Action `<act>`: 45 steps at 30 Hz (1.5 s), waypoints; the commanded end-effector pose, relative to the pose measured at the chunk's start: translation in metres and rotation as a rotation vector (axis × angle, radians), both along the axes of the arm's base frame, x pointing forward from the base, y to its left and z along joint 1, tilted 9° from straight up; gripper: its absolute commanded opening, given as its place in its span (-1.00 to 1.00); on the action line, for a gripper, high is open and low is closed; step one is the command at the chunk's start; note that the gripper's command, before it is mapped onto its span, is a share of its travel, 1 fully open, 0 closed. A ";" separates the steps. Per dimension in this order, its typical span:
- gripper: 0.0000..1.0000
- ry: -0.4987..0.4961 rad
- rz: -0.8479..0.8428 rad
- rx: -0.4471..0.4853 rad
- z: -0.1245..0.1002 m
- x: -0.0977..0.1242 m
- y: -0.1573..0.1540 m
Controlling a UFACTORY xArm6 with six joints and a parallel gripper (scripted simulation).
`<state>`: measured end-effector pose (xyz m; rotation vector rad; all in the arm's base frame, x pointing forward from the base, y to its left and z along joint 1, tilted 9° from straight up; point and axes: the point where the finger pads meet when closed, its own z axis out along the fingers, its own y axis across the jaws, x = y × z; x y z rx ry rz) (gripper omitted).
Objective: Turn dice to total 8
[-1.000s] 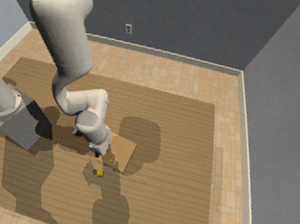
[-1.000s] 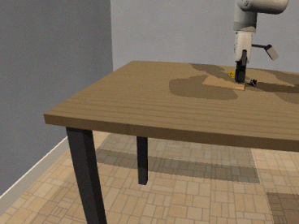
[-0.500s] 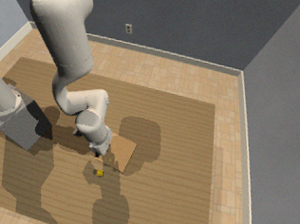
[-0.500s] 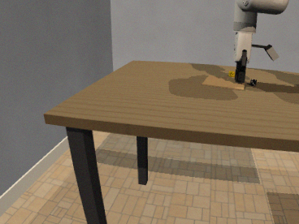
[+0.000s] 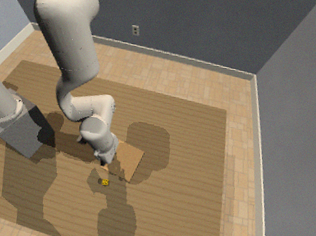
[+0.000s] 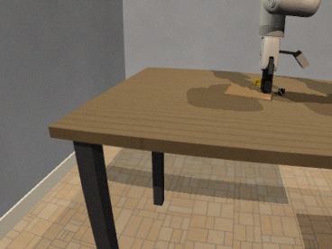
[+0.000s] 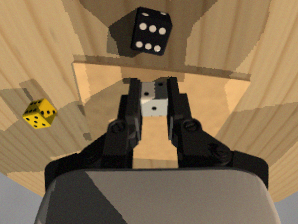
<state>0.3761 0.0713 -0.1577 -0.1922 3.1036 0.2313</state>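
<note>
Mat, on the counter [image 5: 190, 149] [image 6: 158, 113] [image 7: 270, 125]: thin, tan, lying flat. Location of the mat [image 5: 130, 159] [image 6: 244, 91] [image 7: 210, 107]: directly beneath the end effector [image 5: 104, 163] [image 6: 267, 91] [image 7: 154, 82].

End effector: pointed downward, clenched on the white die [image 7: 154, 106], with one black finger against each of two opposite sides. White die: within the outline of the mat in the wrist view; one pip on the face nearer the bottom of that view, two pips on the adjoining, partly shaded face. Contact between white die and mat: not determinable, with the underside out of sight.

Yellow die [image 5: 105, 182] [image 6: 257, 82] [image 7: 40, 113]: off the mat, on bare counter, just beyond the left edge in the wrist view. Three faces in sight there, including one with five pips and one with three.

Black die [image 6: 281, 91] [image 7: 151, 32]: also off the mat, near the edge at the top of the wrist view. Six white pips on the large visible face; two on the narrow face above.

Hidden or cut off: white die and black die, both indistinguishable in the top view around the arm [image 5: 67, 23] [image 6: 293, 6]; upper arm, cropped in the exterior view; part of the mat, behind the fingers and gripper body in the wrist view. Yellow die in the exterior view: small, partly behind the fingers, probably, with pips too small to count.
</note>
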 end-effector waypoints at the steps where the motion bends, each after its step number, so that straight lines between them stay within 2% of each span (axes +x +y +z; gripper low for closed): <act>1: -0.69 -0.003 0.000 0.000 0.001 0.001 0.000; 36: -0.69 -0.003 0.000 0.000 0.001 0.001 0.000; 37: -0.61 -0.003 0.000 0.000 0.001 0.001 0.000; 39: -0.61 -0.003 0.000 0.000 0.001 0.001 0.000; 40: -0.53 -0.003 0.000 0.000 0.001 0.001 0.000; 44: -0.53 -0.003 0.000 0.000 0.001 0.001 0.000; 45: -0.45 -0.003 0.000 0.000 0.001 0.001 0.000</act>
